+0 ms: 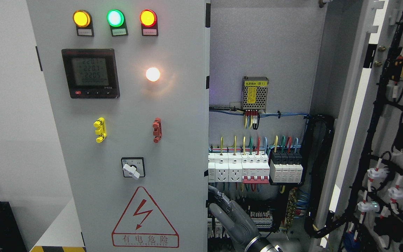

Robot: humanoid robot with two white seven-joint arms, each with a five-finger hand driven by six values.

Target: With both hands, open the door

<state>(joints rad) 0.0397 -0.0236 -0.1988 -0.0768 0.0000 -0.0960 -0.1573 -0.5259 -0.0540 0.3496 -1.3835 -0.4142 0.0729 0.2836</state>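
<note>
While the left door (pixel 135 140) stands closed at the picture's left and the right door (pixel 390 140) hangs swung wide at the right, the cabinet (pixel 264 52) between them shows breakers (pixel 255 169), sockets and wiring. One hand (pixel 234 218) – fingers curled at the left door's free edge – rises from below; it is the right one.

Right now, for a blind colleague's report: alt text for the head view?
The robot's right hand reaches the inner edge of the closed left door. The right door stands open, exposing breakers and wiring inside the cabinet.
</note>
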